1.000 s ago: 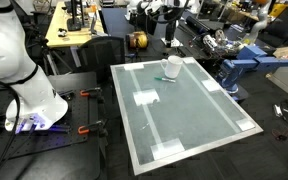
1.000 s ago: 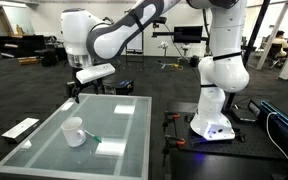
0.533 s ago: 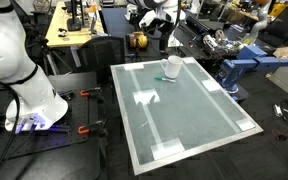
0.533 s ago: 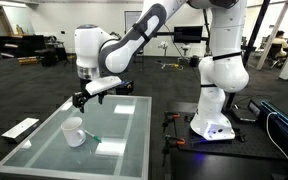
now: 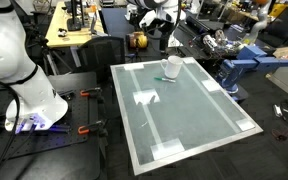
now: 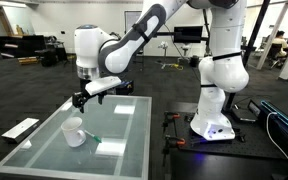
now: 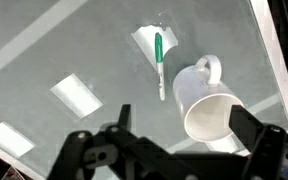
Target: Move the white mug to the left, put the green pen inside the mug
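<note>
The white mug (image 7: pixel 206 102) stands upright on the glass table (image 5: pixel 199 120), its handle pointing away from me in the wrist view. It also shows in both exterior views (image 5: pixel 172 67) (image 6: pixel 74 131). The green pen (image 7: pixel 159 60) lies flat on the glass just beside the mug, partly over a ceiling light's reflection; in an exterior view it is a thin line (image 6: pixel 94 137). My gripper (image 7: pixel 184 125) is open and empty, hovering high above the table with the mug off toward its right finger.
White reflections of ceiling lights show on the glass. The table edge is near the mug (image 5: pixel 149 62). The robot base (image 6: pixel 219 118) stands beside the table. A blue object (image 5: pixel 239 68) and cluttered benches lie beyond the table.
My gripper came down and in over the table between one second and half a second ago. It has held still since. Mug and pen have not moved.
</note>
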Controlling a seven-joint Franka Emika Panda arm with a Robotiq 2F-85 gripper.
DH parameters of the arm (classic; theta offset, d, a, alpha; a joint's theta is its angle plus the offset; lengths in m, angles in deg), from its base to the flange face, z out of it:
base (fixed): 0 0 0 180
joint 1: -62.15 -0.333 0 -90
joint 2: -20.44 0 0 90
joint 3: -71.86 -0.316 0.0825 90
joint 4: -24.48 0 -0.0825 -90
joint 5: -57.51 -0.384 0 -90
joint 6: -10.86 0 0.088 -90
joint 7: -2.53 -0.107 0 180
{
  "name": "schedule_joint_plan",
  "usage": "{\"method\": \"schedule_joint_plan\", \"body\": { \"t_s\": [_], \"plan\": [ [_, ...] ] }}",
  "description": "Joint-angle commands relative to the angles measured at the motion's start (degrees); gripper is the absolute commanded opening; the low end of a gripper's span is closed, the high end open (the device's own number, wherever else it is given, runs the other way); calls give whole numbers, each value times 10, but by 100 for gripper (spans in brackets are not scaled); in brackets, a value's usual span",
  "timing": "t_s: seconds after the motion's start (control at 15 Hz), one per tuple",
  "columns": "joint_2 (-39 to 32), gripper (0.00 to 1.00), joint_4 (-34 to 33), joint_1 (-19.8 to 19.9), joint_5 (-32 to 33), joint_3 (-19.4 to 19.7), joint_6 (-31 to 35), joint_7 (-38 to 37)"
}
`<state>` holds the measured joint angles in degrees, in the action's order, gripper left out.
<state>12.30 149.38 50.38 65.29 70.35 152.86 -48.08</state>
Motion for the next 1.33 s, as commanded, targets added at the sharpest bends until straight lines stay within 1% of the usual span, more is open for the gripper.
{"method": "schedule_joint_plan", "body": {
  "t_s": [0.0,0.4,0.73,1.27],
  "plan": [
    [-4,100,-1,4,9,-8,14,-16],
    [-21,100,4,-3,-1,-16,44,-38],
    [-20,100,30,-10,-1,-11,81,-80],
    [-8,100,76,-3,-10,-8,112,-97]
  ]
}}
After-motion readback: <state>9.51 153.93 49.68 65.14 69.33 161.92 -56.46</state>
